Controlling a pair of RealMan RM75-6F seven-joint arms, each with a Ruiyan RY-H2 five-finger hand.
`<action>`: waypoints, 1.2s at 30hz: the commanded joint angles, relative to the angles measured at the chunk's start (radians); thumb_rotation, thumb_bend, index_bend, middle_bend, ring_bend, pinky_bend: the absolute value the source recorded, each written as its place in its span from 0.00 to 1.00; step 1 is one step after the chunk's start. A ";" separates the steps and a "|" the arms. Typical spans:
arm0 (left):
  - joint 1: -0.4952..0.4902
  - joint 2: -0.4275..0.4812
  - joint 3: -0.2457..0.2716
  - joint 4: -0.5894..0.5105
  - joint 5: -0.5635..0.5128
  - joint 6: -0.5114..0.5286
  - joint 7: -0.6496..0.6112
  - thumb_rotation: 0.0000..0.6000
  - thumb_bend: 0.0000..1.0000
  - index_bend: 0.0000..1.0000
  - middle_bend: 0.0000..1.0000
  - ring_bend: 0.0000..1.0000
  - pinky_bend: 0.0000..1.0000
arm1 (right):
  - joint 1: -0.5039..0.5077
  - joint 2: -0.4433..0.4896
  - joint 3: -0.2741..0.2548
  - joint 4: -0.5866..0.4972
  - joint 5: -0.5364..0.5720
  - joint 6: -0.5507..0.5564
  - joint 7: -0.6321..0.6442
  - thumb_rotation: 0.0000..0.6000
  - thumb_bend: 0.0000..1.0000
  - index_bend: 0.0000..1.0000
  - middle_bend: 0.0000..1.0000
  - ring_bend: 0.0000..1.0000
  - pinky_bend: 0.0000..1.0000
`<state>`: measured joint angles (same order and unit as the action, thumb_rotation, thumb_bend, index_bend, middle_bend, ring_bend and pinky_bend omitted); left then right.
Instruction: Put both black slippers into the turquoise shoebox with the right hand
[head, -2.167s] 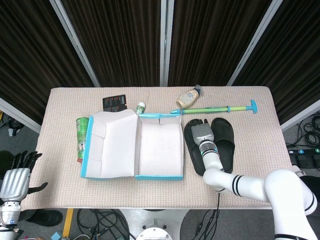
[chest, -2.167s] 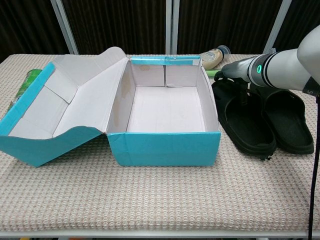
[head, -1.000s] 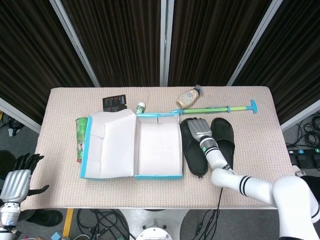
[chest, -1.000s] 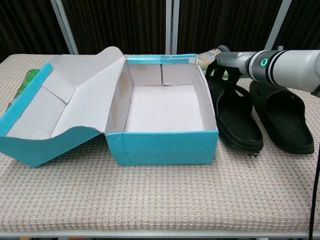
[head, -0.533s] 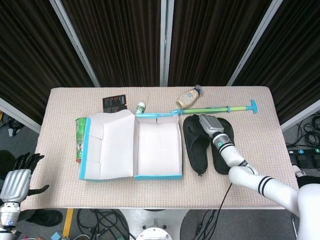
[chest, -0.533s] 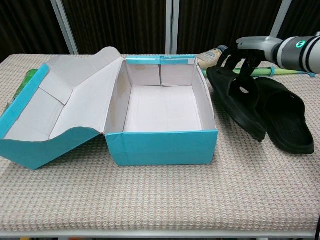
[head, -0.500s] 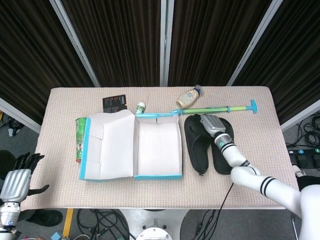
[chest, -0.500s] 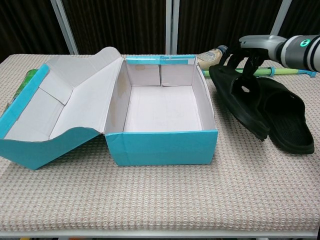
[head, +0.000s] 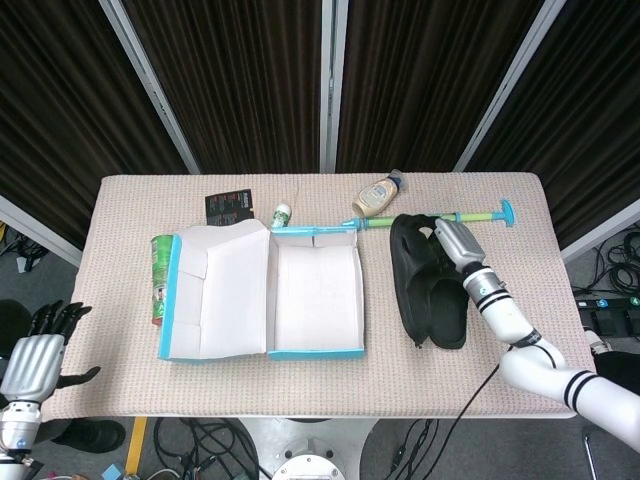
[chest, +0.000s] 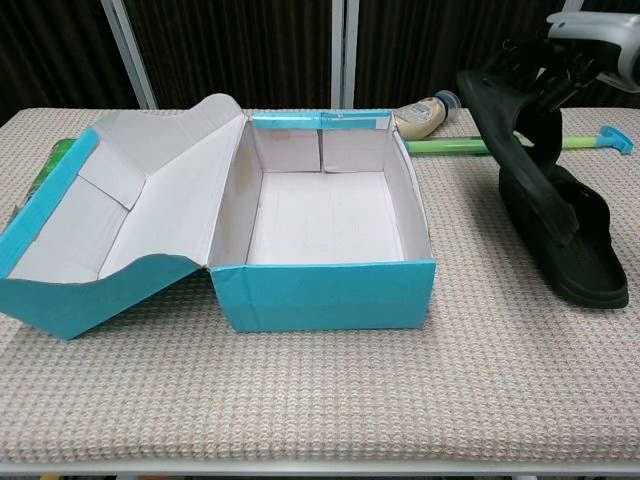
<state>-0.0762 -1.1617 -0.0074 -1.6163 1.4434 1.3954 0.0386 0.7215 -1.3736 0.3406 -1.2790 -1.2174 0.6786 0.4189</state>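
Note:
The turquoise shoebox (head: 315, 353) (chest: 325, 295) stands open mid-table, its white inside bare and its lid (head: 215, 290) folded out to the left. My right hand (head: 455, 242) (chest: 590, 35) grips one black slipper (head: 408, 270) (chest: 510, 135) by its strap and holds it tilted on edge above the table, right of the box. The second black slipper (head: 450, 315) (chest: 590, 250) lies flat under it, near the right side. My left hand (head: 30, 362) hovers just off the table's left edge, fingers apart and holding nothing.
Behind the box lie a mayonnaise bottle (head: 377, 195) (chest: 425, 112) and a long green-and-blue stick (head: 450, 217) (chest: 450, 146). A green can (head: 162, 275) sits left of the lid. A small green-capped bottle (head: 283, 213) and a black card (head: 230, 206) are at the back.
My right hand closed on the left slipper's strap and raised it off the table, moving up and right, so the slipper now hangs tilted over the other one. The box shifted slightly left.

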 joint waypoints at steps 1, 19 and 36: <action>0.000 0.002 0.001 -0.003 0.002 0.002 0.003 1.00 0.00 0.16 0.12 0.00 0.03 | -0.026 0.043 0.013 -0.053 -0.108 0.046 0.200 1.00 0.23 0.49 0.44 0.23 0.39; 0.009 0.005 0.007 -0.008 0.008 0.018 -0.004 1.00 0.00 0.16 0.12 0.00 0.03 | 0.164 -0.205 0.058 -0.027 -0.077 0.050 0.370 1.00 0.22 0.49 0.44 0.23 0.39; 0.012 -0.006 0.010 0.027 -0.004 0.004 -0.043 1.00 0.00 0.16 0.12 0.00 0.03 | 0.338 -0.475 0.134 0.179 0.219 0.039 0.033 1.00 0.22 0.49 0.44 0.23 0.39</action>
<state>-0.0647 -1.1669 0.0023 -1.5892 1.4400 1.3998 -0.0035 1.0450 -1.8309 0.4682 -1.1177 -1.0082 0.7228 0.4659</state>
